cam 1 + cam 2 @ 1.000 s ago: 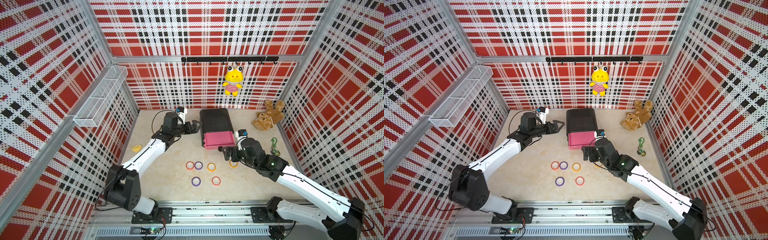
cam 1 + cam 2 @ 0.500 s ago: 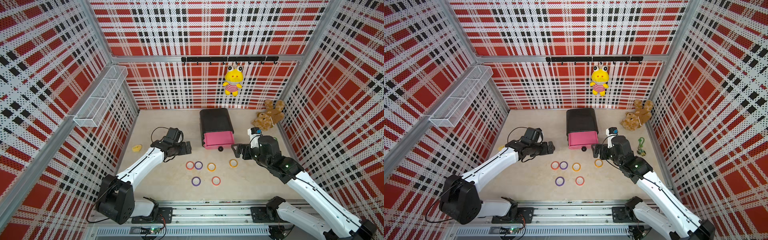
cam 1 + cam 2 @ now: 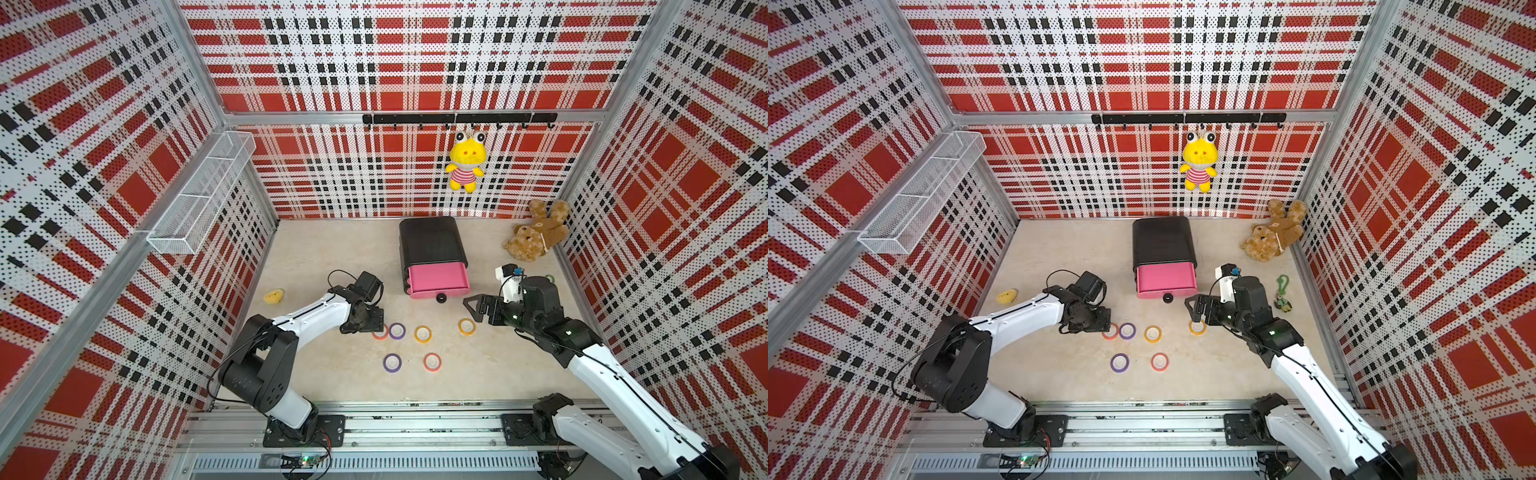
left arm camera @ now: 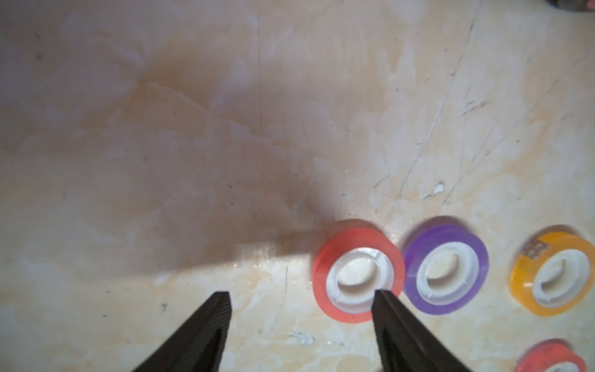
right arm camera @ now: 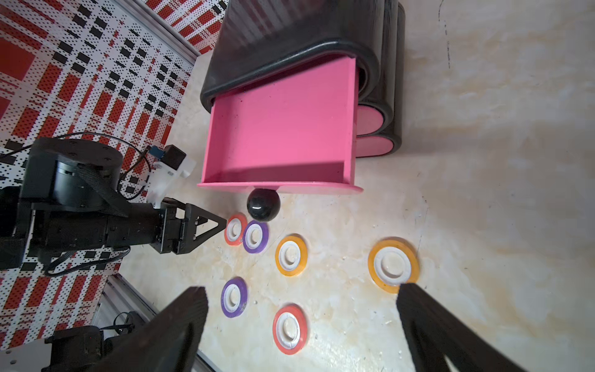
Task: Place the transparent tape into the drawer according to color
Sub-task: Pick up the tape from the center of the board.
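Observation:
Six rolls of transparent tape lie flat on the floor in front of the open pink drawer [image 3: 438, 280]. They are a red [image 3: 380, 332], a purple [image 3: 397, 331] and an orange one [image 3: 423, 334] in a row, another orange one [image 3: 467, 326] to the right, and a purple [image 3: 392, 362] and a red one [image 3: 432, 362] nearer. My left gripper [image 4: 302, 296] is low and open at the row's red roll [image 4: 357, 270]. One fingertip overlaps its rim, and bare floor lies between the jaws. My right gripper [image 5: 301, 291] hovers wide open and empty beside the right orange roll [image 5: 392, 265].
The drawer sticks out of a black cabinet [image 3: 432, 241] and has a black knob [image 3: 440, 297]. A teddy bear [image 3: 536, 235] lies at the back right, a green keychain [image 3: 1283, 293] by the right wall, a small yellow toy [image 3: 274, 296] at the left. A wire basket [image 3: 203, 195] hangs on the left wall.
My left arm swung from beside the cabinet down to the row of rolls, and its jaws narrowed a little. My right gripper drew back rightward from the drawer's knob.

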{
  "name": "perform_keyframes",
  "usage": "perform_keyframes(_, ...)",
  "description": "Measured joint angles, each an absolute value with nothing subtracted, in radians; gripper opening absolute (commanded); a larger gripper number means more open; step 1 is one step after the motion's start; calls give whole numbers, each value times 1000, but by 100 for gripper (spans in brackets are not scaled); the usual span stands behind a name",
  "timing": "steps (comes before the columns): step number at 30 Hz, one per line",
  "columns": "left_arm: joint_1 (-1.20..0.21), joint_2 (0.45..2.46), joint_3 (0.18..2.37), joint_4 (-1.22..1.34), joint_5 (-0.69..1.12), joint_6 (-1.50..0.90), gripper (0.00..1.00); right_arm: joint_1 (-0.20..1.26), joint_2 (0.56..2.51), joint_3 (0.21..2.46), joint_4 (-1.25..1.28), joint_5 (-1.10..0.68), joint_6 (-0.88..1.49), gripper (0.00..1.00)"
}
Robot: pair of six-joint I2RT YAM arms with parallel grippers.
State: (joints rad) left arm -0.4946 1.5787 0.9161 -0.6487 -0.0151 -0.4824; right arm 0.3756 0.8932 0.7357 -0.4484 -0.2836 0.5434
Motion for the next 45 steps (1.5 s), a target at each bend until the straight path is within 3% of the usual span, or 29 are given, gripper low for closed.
perform_keyframes(16, -495, 1657, 925, -636, -16, -467, 67, 374, 892, 736, -445, -284, 543, 100)
perform_keyframes(24, -497, 1683, 949, -636, -12, -451, 43, 368, 891, 736, -446, -283, 543, 100)
perform_keyframes(27, -500, 1695, 963, -641, -7, -442, 43, 366, 891, 736, -451, -283, 543, 100)
perform_keyframes(29, -505, 1704, 974, -648, -1, -434, 51, 363, 889, 736, -453, -283, 543, 100)
perform_keyframes(31, -514, 1713, 987, -656, 4, -426, 52, 363, 887, 736, -455, -283, 543, 100)
perform_keyframes(38, -525, 1735, 1013, -691, 0, -392, 42, 355, 885, 736, -459, -284, 542, 100)
perform_keyframes(45, -523, 1743, 1017, -708, -9, -361, 20, 342, 884, 736, -463, -284, 538, 100)
